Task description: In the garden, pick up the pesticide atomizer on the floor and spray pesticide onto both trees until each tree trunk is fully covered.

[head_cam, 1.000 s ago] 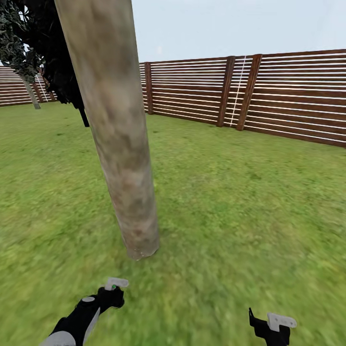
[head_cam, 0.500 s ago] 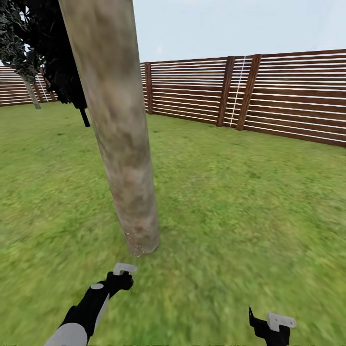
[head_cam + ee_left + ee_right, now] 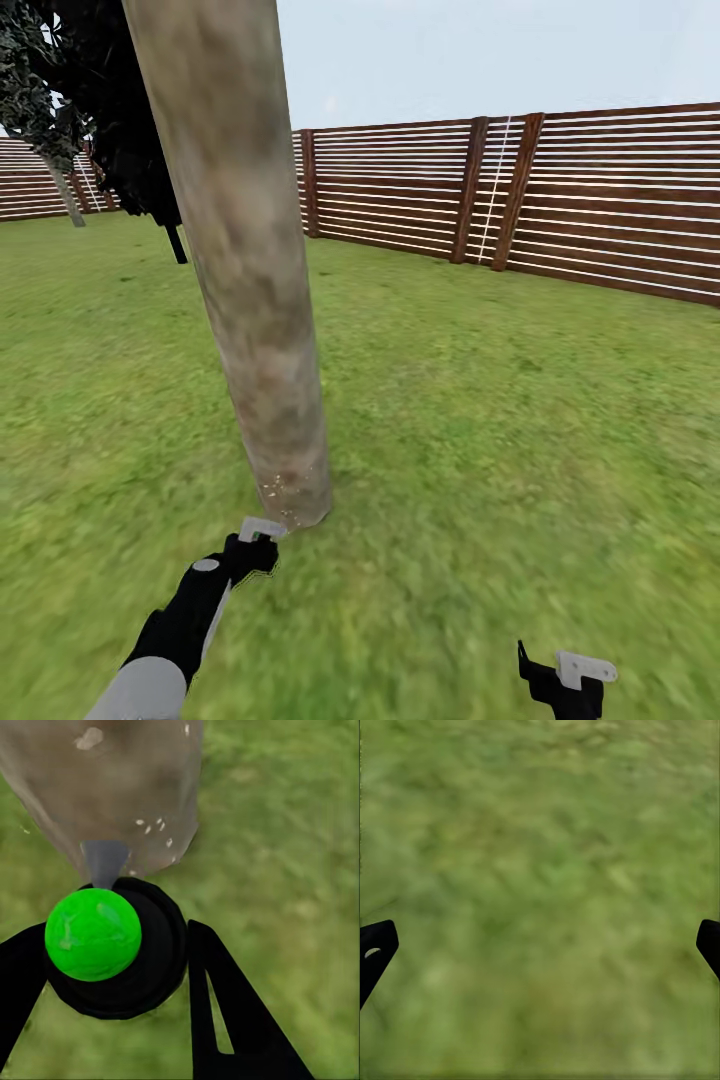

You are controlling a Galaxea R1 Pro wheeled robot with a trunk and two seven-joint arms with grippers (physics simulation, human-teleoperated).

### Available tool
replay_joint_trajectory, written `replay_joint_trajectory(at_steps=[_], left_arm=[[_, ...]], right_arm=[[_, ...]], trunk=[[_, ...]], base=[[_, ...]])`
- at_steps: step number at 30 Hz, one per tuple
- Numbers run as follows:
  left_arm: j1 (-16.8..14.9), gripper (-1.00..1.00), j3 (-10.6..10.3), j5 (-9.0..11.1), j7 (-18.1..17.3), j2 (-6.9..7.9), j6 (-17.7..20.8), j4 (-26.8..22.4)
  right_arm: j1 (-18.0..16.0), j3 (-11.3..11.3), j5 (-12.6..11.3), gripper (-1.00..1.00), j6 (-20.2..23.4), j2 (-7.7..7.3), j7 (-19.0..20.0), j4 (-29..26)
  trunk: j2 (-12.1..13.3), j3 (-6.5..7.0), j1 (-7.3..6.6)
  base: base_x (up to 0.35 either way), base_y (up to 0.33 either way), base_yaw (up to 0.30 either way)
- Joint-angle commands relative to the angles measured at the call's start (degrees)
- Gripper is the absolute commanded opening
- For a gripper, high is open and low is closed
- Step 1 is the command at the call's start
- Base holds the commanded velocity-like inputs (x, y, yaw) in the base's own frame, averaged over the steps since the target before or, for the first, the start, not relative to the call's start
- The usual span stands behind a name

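Your left end effector (image 3: 258,545) is closed on the pesticide atomizer (image 3: 112,952), a small dark round-bodied sprayer with a bright green top and a grey nozzle, and that nozzle points straight at the base of the thick, mottled grey-brown tree trunk (image 3: 250,300) just ahead of it. Pale specks on the bark right in front of the nozzle suggest you are in the spraying step on this tree. I judge coverage is only at the foot, so the next move calls for raising the end effector along the trunk and working around it. Your right end effector (image 3: 540,945) hangs low, its fingers spread wide with nothing between them, over bare green lawn (image 3: 500,420). Beyond, a brown fence of horizontal wooden slats (image 3: 600,200) rings the garden under pale sky.
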Motion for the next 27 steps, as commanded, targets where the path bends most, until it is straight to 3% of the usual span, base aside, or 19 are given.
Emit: replay_joint_trajectory(at_steps=[1,3,7,10,12,17,20,21,23,24,27], left_arm=[[0.06,-1.00,0.79,0.47,-1.43,0.37,0.31,-1.72],[0.43,-1.00,1.30,2.41,-3.17,1.55,0.52,-4.31],[0.65,-1.00,0.33,2.73,-3.67,1.25,0.56,-5.19],[0.48,-1.00,-3.98,2.91,-3.64,0.89,1.08,-5.43],[0.14,-1.00,-5.10,3.04,-3.64,1.07,4.03,-7.24],[0.37,-1.00,-3.87,3.06,-3.87,2.17,11.94,-16.46],[0.48,-1.00,-4.39,2.88,-3.88,1.91,14.70,-17.99],[0.49,-1.00,-5.01,2.88,-3.89,1.67,14.96,-18.07],[0.53,-1.00,-9.65,3.03,-3.82,1.27,15.71,-18.15],[0.51,-1.00,-10.95,3.10,-3.81,1.20,16.56,-18.20],[0.50,-1.00,-11.51,3.63,-3.87,1.81,18.06,-18.77]], right_arm=[[-0.03,0.34,-0.18,1.00,-0.12,0.00,-0.22,0.02],[-0.03,0.35,-0.19,1.00,-0.12,0.00,-0.22,0.02],[-0.03,0.35,-0.15,1.00,-0.12,0.00,-0.22,0.02],[-0.03,0.35,-0.15,1.00,-0.12,0.00,-0.22,0.02],[-0.03,0.35,-0.15,1.00,-0.12,0.00,-0.22,0.02],[-0.03,0.35,-0.15,1.00,-0.12,0.00,-0.22,0.02],[-0.03,0.35,-0.15,1.00,-0.12,0.00,-0.22,0.02],[-0.03,0.35,-0.15,1.00,-0.12,0.00,-0.22,0.02],[-0.03,0.35,-0.15,1.00,-0.12,0.00,-0.22,0.02],[-0.03,0.35,-0.15,1.00,-0.12,0.00,-0.22,0.02],[-0.03,0.35,-0.15,1.00,-0.12,0.00,-0.22,0.02]], trunk=[[-0.02,-0.05,-0.01],[-0.02,-0.05,-0.01],[-0.02,-0.05,-0.01],[-0.02,-0.05,-0.01],[-0.02,-0.05,-0.01],[-0.02,-0.05,-0.01],[-0.02,-0.05,-0.01],[-0.02,-0.05,-0.01],[-0.02,-0.05,-0.01],[-0.02,-0.05,-0.01],[-0.02,-0.05,-0.01]], base=[[0.000,0.000,0.000],[-0.031,0.000,0.000],[-0.276,0.000,0.000],[-0.216,0.000,0.000],[-0.039,0.000,0.000],[-0.004,0.000,0.000],[0.000,0.000,0.000],[0.000,0.000,0.000],[0.000,0.000,0.000],[0.000,0.000,0.000],[0.000,0.000,0.000]])
